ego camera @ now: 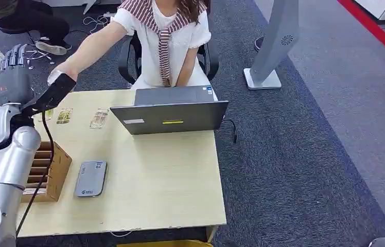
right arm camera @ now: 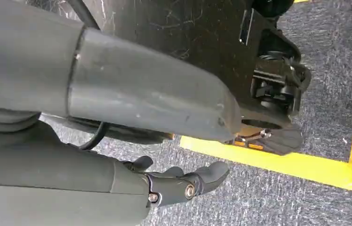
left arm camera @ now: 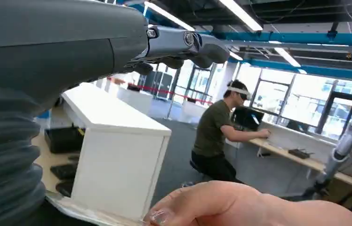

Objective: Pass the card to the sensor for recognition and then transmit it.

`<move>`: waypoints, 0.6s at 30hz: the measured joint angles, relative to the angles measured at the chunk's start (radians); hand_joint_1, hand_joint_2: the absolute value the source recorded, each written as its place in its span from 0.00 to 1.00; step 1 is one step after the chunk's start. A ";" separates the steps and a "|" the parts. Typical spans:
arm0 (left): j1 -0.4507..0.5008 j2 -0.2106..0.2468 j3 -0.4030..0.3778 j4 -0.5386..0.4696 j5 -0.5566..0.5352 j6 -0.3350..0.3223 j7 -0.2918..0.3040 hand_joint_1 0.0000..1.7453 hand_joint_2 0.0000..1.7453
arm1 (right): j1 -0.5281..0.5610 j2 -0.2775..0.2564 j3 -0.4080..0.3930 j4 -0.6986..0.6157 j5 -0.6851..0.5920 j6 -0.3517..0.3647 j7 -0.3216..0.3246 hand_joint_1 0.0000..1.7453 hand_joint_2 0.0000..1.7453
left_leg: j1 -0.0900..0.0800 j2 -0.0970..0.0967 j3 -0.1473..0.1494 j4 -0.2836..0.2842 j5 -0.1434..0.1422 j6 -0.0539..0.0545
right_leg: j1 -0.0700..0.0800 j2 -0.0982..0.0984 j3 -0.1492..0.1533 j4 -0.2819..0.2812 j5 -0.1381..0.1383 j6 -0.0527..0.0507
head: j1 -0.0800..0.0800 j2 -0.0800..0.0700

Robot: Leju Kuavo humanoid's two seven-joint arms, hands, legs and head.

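Two hands meet over the table's [ego camera: 154, 170] far left corner: our left hand [ego camera: 13, 72], fingers forward and slightly up, and a person's hand [ego camera: 59, 72] touching the card [left arm camera: 94, 214] at our palm. We are not gripping it. Our right hand [right arm camera: 179, 181] hangs slack, empty.

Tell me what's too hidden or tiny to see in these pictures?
- The card: head view, where the left hand meets the person's hand, the black wrist camera block hides it; left wrist view shows one pale edge.
- Print on the sensor: too small.
- Laptop screen: faces away.
- Right hand: fingers partly cut by its cover.
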 joint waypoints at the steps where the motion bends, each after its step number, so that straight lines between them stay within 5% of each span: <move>1: -0.017 0.008 -0.006 0.018 -0.018 0.003 0.011 0.00 1.00 | -0.001 0.000 0.005 0.000 0.006 0.002 0.002 0.00 0.00 | 0.000 0.000 0.000 0.000 0.000 0.000 | 0.000 0.000 0.000 0.000 0.000 0.000 | 0.000 0.000; 12: -0.195 0.088 -0.084 0.234 -0.225 0.061 0.107 0.00 1.00 | -0.012 0.001 0.045 0.000 0.045 0.021 0.034 0.00 0.00 | 0.000 0.001 -0.001 0.000 0.001 -0.001 | 0.000 0.001 -0.001 0.001 0.000 0.000 | 0.000 0.000; 18: -0.225 0.101 -0.101 0.277 -0.259 0.064 0.111 0.00 1.00 | -0.017 0.000 0.048 0.000 0.045 0.022 0.035 0.00 0.00 | 0.000 0.000 -0.001 0.000 0.001 -0.001 | 0.000 0.000 -0.001 0.001 0.000 0.000 | 0.000 0.000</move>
